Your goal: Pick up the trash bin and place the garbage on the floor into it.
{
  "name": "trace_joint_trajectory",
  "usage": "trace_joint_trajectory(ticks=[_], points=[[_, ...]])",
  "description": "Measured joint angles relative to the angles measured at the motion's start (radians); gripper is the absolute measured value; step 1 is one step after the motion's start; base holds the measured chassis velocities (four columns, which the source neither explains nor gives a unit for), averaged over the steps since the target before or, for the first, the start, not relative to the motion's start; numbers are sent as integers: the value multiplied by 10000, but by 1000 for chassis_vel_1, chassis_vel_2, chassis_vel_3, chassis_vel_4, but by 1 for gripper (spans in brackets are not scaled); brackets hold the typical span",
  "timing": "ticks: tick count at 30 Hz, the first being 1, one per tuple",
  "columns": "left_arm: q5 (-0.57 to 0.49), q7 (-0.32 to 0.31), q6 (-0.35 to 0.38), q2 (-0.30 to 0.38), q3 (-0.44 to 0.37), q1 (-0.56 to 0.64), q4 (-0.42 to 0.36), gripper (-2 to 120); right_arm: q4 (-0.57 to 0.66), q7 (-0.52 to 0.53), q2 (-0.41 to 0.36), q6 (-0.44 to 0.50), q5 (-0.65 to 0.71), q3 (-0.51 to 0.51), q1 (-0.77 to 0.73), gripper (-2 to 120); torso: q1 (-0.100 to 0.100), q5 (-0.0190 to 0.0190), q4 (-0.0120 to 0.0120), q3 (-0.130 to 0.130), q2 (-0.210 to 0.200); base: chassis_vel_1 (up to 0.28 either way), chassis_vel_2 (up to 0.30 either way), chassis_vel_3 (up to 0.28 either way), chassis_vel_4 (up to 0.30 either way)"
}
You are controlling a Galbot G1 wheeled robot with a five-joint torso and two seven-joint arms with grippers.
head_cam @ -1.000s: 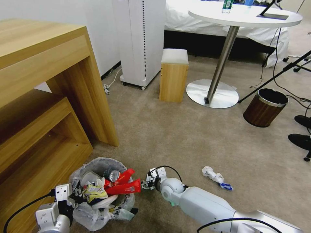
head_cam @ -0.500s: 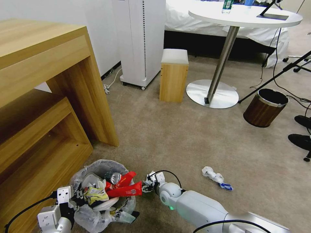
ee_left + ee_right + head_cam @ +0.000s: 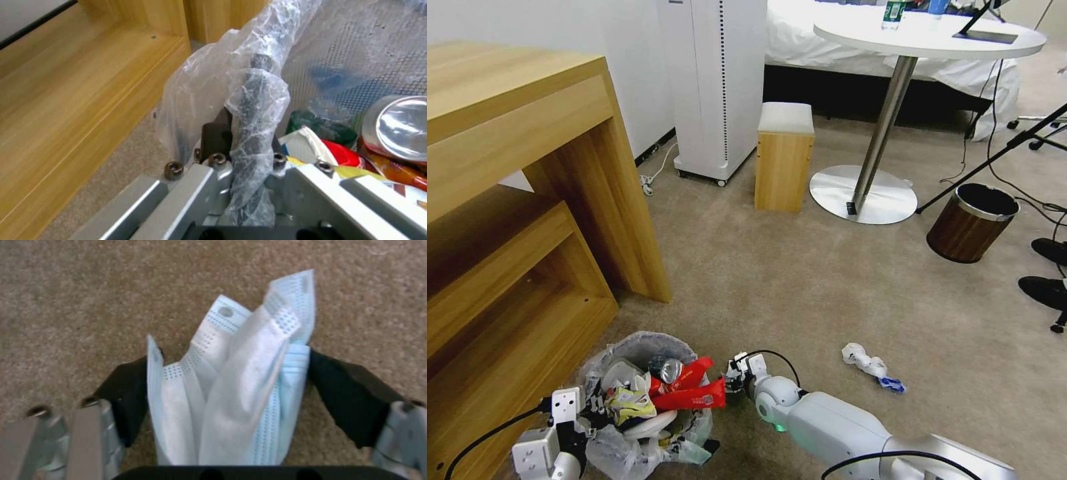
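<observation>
The trash bin (image 3: 639, 347), lined with a crinkly whitish bag, sits low at the near left and is heaped with garbage: red wrappers (image 3: 694, 399), a can (image 3: 670, 369) and a yellow-white wrapper (image 3: 627, 403). My left gripper (image 3: 584, 417) is shut on the bin's bag-covered rim (image 3: 256, 100), with one dark finger (image 3: 216, 133) outside the bag. My right gripper (image 3: 735, 381) is right beside the bin's red wrappers. Its black fingers (image 3: 126, 396) are closing on a folded blue-white face mask (image 3: 236, 373) over the carpet. A crumpled white paper with a blue bit (image 3: 867, 363) lies on the floor to the right.
A wooden desk with a low shelf (image 3: 527, 200) stands close on the left of the bin. Farther off are a wood stool (image 3: 785, 157), a white appliance (image 3: 714, 87), a round table's base (image 3: 864, 193), a brown wood-grain bin (image 3: 970, 223) and black shoes (image 3: 1047, 290).
The trash bin and my left gripper have shifted slightly nearer and to the right. My right forearm has come down a little, its gripper staying next to the red wrappers.
</observation>
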Motion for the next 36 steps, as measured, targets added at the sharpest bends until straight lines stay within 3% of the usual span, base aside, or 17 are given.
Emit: trace_joint_trajectory(ticks=[3,12,13,15,17,18,23,26,27,29,30,33,34,36], points=[[90,32,-25,-15,58,28,-3,0,23,8,-33,67,53,18,6,72,0,0,-1,0,0,0,0,0,0],[369,115,-85,-61,161,169,-102,0,351,183,-193,311,428,-21,145,41,7,8,7,10,-16,0,0,0,0],[414,115,-106,-62,160,192,-107,0,432,194,-203,326,488,-18,175,34,7,11,10,11,-16,0,0,0,0],[435,115,-106,-71,160,209,-109,0,464,210,-216,344,512,-12,202,32,6,9,11,10,-16,0,0,0,0],[474,131,-106,-102,162,243,-111,0,573,241,-298,400,554,-4,255,20,6,7,9,8,-16,0,0,0,0],[474,131,-106,-102,162,243,-111,0,573,241,-298,400,554,-4,255,20,6,7,9,8,-16,0,0,0,0],[268,219,-67,28,50,245,-248,0,1309,349,-636,418,710,173,324,3,6,6,7,6,-14,0,0,0,0],[-143,164,-51,343,-221,164,-394,0,2883,371,-1516,689,369,559,442,0,5,7,7,5,-10,0,0,0,0],[-143,164,-51,343,-221,164,-394,0,2883,371,-1516,689,369,559,442,0,5,7,7,5,-10,0,0,0,0],[-337,92,-57,469,-289,99,-438,0,3887,-228,-2383,1523,-501,982,622,0,4,4,3,4,-9,0,0,0,0],[-337,92,-57,469,-289,99,-438,0,3887,-228,-2383,1523,-501,982,622,0,4,4,3,4,-9,0,0,0,0],[-377,79,-56,499,-272,77,-442,0,5398,-1378,-3399,2834,-672,1402,1071,0,4,5,1,4,-8,0,0,0,0],[-377,79,-56,499,-272,77,-442,0,5398,-1378,-3399,2834,-672,1402,1071,0,4,5,1,4,-8,0,0,0,0],[-317,87,-63,477,-185,50,-316,0,6845,-2714,-4052,3853,124,1392,1674,0,3,5,4,3,-8,0,0,0,0]])
